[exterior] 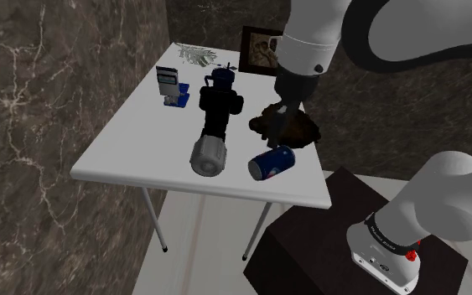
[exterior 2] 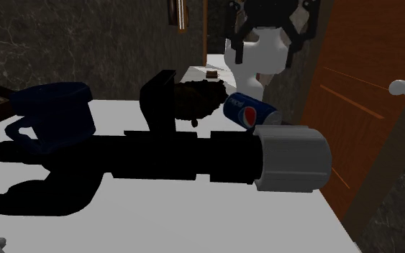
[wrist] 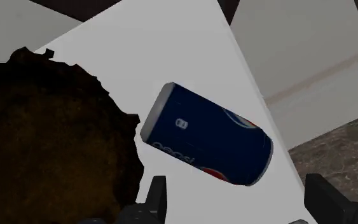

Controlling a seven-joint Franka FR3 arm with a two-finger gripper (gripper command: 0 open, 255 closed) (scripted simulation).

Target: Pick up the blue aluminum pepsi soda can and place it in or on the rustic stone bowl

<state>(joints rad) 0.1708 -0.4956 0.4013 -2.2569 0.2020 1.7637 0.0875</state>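
Observation:
The blue Pepsi can [exterior: 272, 162] lies on its side on the white table [exterior: 133, 151], near the edge closest to the stand. It also appears as the blue can [wrist: 206, 142] and can [exterior 2: 249, 111]. Right beside it sits the dark brown rough bowl [exterior: 297, 127], seen again as the bowl [wrist: 44, 146] and bowl [exterior 2: 193, 98]. My gripper [exterior: 279, 117] hangs above the bowl's rim and the can. Its fingers [wrist: 155, 198] stand wide apart, gripper [wrist: 241, 203] open, with the can ahead of them and untouched.
A long black tool with a grey end [exterior: 211, 134] lies across the middle of the table. Behind it are a blue mug [exterior 2: 53, 108], a small blue-and-white item [exterior: 171, 85] and a framed picture [exterior: 257, 50]. A brown door [exterior 2: 366, 86] is nearby.

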